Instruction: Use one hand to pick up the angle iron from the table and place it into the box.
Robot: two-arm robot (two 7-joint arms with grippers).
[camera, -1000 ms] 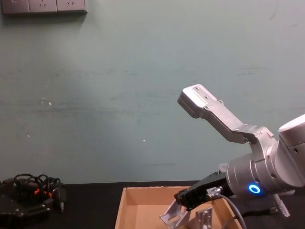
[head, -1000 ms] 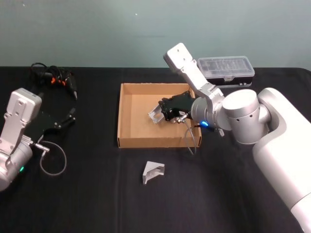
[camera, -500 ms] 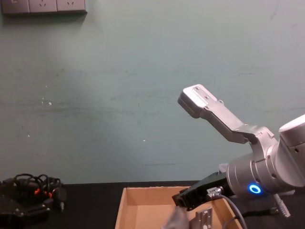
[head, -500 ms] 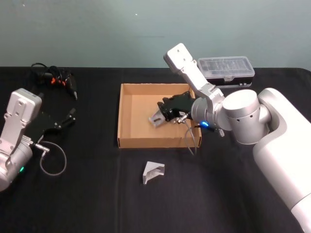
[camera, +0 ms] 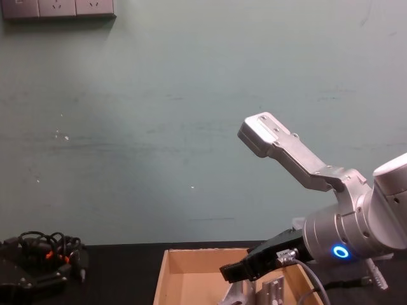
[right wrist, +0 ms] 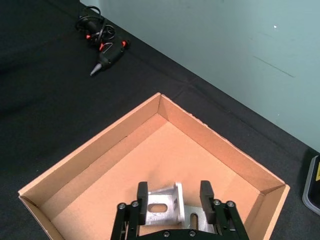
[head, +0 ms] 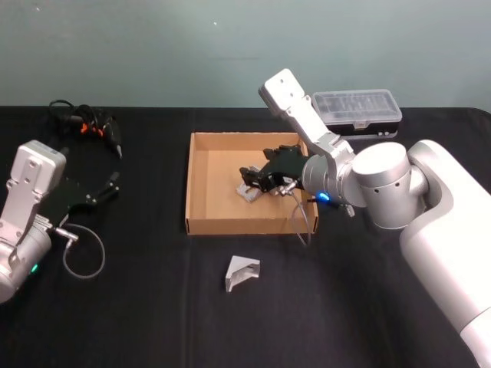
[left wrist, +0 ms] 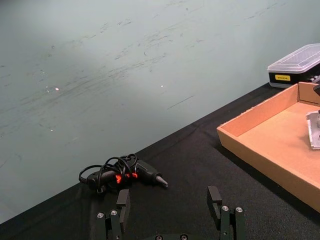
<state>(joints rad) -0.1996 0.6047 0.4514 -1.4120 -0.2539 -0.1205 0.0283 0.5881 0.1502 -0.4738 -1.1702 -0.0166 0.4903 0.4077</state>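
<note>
An angle iron (head: 247,191) of silver metal lies on the floor of the tan box (head: 201,180), near its right side. My right gripper (head: 251,177) hovers just over it, open, with a black finger on each side of the angle iron (right wrist: 164,209) and a gap showing. In the chest view the right gripper (camera: 236,271) reaches in above the box (camera: 186,272). A second angle iron (head: 242,272) rests on the black table (head: 138,307) in front of the box. My left gripper (head: 103,188) is parked open at the left, away from both.
A clear-lidded plastic case (head: 357,109) stands behind the box on the right. A black tool with orange marks and a coiled cable (head: 86,126) lies at the back left. A loose cable loop (head: 83,253) hangs by the left arm.
The right gripper held the angle iron above the box floor a few seconds ago. It has opened since, and the angle iron has dropped to the floor of the box. The left arm is still.
</note>
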